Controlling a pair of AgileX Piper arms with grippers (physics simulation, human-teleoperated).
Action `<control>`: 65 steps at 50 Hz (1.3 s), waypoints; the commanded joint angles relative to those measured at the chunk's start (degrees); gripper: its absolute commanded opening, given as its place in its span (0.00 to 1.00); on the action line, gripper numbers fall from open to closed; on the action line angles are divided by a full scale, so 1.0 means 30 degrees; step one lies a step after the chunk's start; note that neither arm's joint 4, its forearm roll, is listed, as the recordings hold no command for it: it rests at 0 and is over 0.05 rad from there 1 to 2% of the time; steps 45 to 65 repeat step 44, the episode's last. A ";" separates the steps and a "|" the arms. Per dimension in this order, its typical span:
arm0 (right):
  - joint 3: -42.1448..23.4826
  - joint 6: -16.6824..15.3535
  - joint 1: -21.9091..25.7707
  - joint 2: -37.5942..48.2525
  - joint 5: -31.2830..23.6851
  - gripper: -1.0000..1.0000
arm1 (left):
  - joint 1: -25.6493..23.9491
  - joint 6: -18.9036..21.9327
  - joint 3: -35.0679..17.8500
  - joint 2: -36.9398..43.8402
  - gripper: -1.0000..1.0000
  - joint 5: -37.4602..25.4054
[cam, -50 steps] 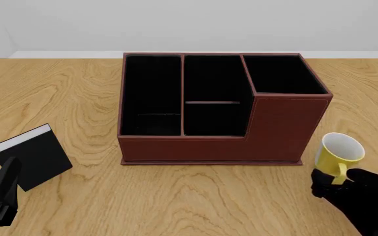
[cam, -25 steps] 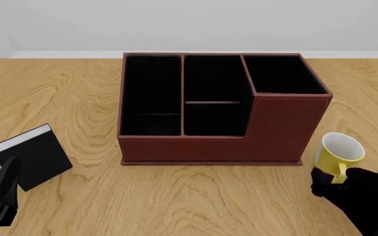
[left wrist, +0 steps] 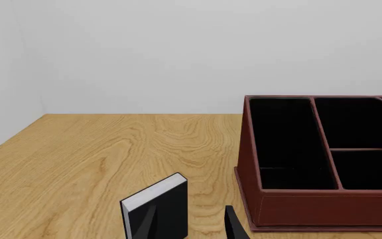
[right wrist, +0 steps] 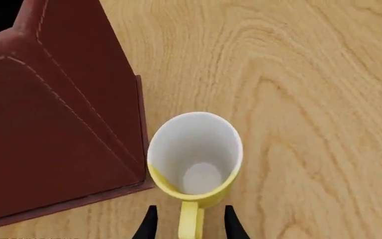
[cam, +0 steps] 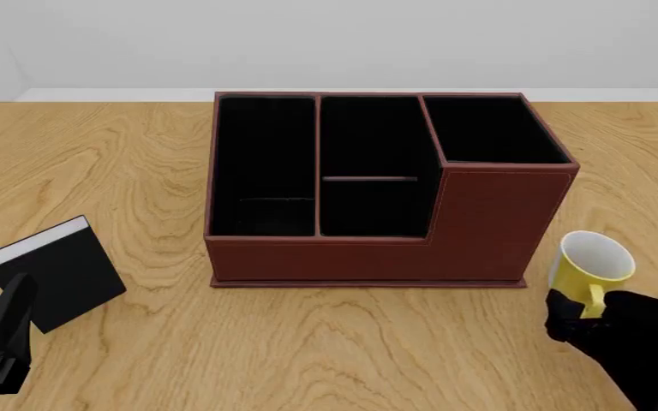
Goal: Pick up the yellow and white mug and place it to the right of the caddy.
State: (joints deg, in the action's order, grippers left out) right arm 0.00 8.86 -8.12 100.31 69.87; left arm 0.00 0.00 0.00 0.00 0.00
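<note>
The yellow and white mug (cam: 589,261) stands upright on the table just off the caddy's (cam: 478,223) front right corner. In the right wrist view I look into its white inside (right wrist: 194,154), beside the caddy's reddish-brown wall (right wrist: 45,124). My right gripper (cam: 581,317) sits low on the near side of the mug. It is open: its fingers straddle the yellow handle (right wrist: 189,219) with a small gap on each side. My left gripper (cam: 14,295) rests open at the near left, with nothing between its fingers (left wrist: 234,226).
A black book (cam: 61,274) with white page edges stands tilted just ahead of the left gripper, also seen as the book (left wrist: 157,204) in the left wrist view. The caddy (left wrist: 310,209) fills the table's middle. Bare wood lies to the right of the mug.
My right gripper has barely moved. The mug has stayed in place. The left arm has not moved.
</note>
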 commanded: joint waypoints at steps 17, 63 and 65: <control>0.0000 -0.1211 -0.0133 -3.3413 -3.2799 1.00 | 0.0000 0.0000 0.0000 0.0000 1.00 0.0000; -0.0200 -0.3357 0.0326 -3.3434 -3.1366 1.00 | 0.0000 0.0000 0.0000 0.0000 1.00 0.0000; -0.0200 -0.3357 0.0326 -3.3434 -3.1366 1.00 | 0.0000 0.0000 0.0000 0.0000 1.00 0.0000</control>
